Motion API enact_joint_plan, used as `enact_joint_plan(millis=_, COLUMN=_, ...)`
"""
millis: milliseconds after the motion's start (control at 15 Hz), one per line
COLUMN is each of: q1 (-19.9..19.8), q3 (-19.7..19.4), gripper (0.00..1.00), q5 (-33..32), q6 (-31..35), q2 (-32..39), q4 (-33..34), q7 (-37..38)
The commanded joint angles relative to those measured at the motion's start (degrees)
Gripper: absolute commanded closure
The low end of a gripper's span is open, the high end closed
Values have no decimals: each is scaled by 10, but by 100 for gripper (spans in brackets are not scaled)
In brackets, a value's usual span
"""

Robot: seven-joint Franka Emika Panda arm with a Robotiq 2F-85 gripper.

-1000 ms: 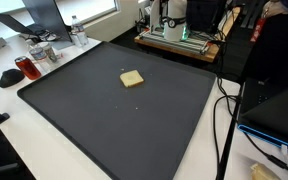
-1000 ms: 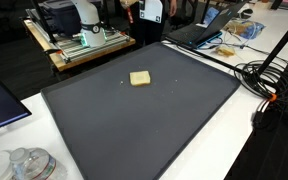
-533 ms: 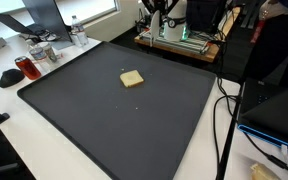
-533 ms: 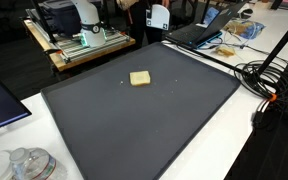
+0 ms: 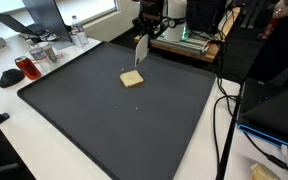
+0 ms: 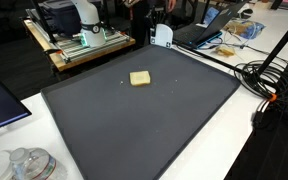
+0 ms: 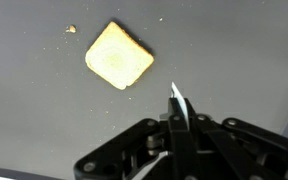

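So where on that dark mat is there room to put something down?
Nearly all of the mat is bare: the wide stretch from the tan square to the near edge, and both sides of it. The gripper, shut on a white piece, hangs by the far edge. Crowded: the clutter off one corner, the cables along the side.

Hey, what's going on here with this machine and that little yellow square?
The robot's hand is shut on a thin white blade-like piece; exactly what it is, is hard to tell. The hand hangs above a big dark mat, close to a pale square slice, perhaps bread or toast, that lies flat on the mat. The white piece is not touching the slice. In the wrist view a small crumb lies on the mat beside the slice.
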Motion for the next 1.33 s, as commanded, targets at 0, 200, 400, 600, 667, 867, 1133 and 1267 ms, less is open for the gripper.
enact_joint_plan(millis=0, q1=7, q3=21, gripper=99, q5=-114, q6=-17, q2=44, q4=44, q7=153)
enact_joint_plan(millis=200, q1=32, q3=33, gripper=99, q5=-190, q6=-79, q2=74, q4=83, q7=264)
enact_joint_plan(millis=400, q1=69, q3=45, gripper=99, q5=-228, q6=-157, q2=107, q4=126, q7=340)
enact_joint_plan(millis=600, q1=109, q3=54, gripper=99, q5=-248, q6=-226, q2=148, q4=168, q7=401)
enact_joint_plan(millis=667, q1=120, q3=54, gripper=99, q5=-256, q6=-241, q2=161, q4=181, q7=417)
enact_joint_plan(millis=867, q1=148, q3=49, gripper=99, q5=-270, q6=-259, q2=203, q4=222, q7=456)
enact_joint_plan(millis=1133, q1=166, q3=33, gripper=99, q5=-305, q6=-254, q2=259, q4=279, q7=481)
enact_joint_plan(millis=1267, q1=167, q3=22, gripper=99, q5=-308, q6=-257, q2=279, q4=300, q7=479)
